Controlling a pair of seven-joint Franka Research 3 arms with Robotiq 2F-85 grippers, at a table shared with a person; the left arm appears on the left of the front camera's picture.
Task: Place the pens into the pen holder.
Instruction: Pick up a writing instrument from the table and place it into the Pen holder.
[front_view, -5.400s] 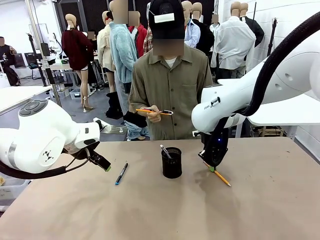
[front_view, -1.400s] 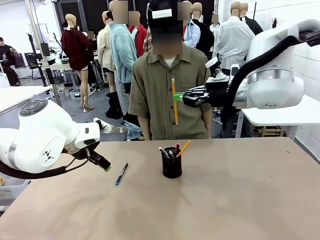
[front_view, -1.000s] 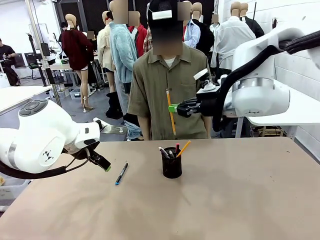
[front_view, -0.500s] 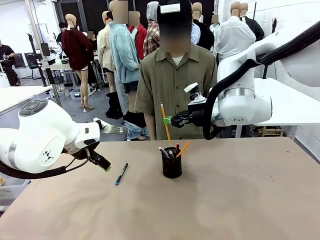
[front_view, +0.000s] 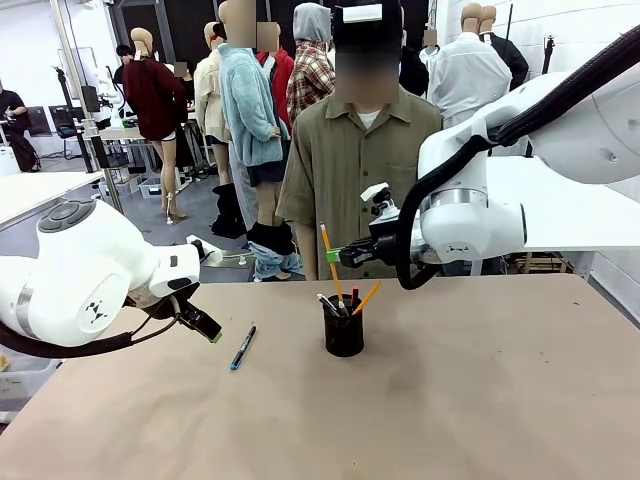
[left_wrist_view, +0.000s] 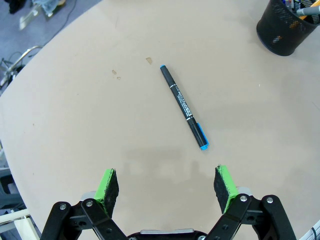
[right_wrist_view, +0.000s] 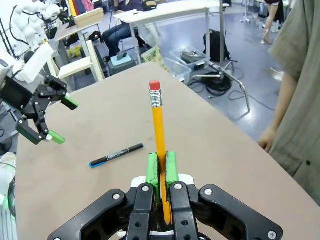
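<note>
Black mesh pen holder (front_view: 343, 338) upright, pens (front_view: 366, 297) inside. Yellow pencil (front_view: 324, 238) near-upright just above. Blue-tipped dark pen (front_view: 242, 347) flat, holder's 9 o'clock.

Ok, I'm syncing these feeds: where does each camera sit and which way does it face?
Front: fixed, robot's side, facing across the table at the person; left arm and right arm show.
Left wrist: on the left arm, looking down past its open fingers at the blue-tipped pen.
Right wrist: on the right arm, looking along shut fingers clamping a pencil.
Shared: all three show that pen.
</note>
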